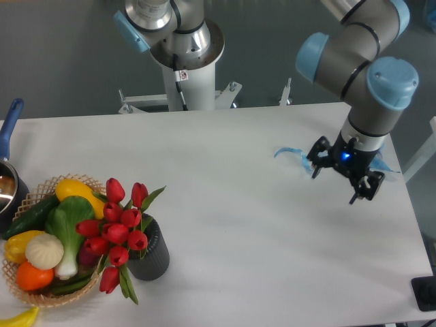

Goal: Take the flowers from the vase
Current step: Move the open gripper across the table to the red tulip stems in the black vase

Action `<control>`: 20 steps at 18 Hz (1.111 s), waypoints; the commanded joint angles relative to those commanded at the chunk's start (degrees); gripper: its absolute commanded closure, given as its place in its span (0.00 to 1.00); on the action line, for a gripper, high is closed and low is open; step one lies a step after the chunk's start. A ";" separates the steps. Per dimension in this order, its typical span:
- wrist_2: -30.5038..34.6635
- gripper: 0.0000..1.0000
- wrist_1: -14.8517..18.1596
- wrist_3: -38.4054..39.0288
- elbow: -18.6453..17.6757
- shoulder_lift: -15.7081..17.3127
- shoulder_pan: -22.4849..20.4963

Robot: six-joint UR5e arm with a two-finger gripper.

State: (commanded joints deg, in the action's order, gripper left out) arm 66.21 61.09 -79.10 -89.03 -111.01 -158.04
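Observation:
The flowers (117, 231), a bunch of red tulips with green leaves, stand in the vase (151, 253), a short dark grey ribbed cylinder at the table's front left. Some blooms droop over its left side toward the basket. My gripper (338, 176) hangs over the right part of the table, far from the vase. Its black fingers are spread apart with nothing between them.
A wicker basket (41, 296) of vegetables sits just left of the vase, touching the tulips. A pot with a blue handle (8, 136) stands at the far left edge. A curled blue strip (294, 154) lies near my gripper. A second robot base (184, 48) stands behind the table.

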 joint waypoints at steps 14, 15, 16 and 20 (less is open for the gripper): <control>-36.13 0.00 -4.40 0.35 -12.14 4.76 3.51; -37.37 0.00 -4.40 0.35 -11.96 4.32 4.22; -37.73 0.00 -4.40 0.35 -11.87 3.88 5.10; -38.26 0.00 -4.92 0.35 -11.87 2.30 10.20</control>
State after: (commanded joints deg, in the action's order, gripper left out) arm 27.95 56.17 -78.75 -100.90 -108.72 -147.84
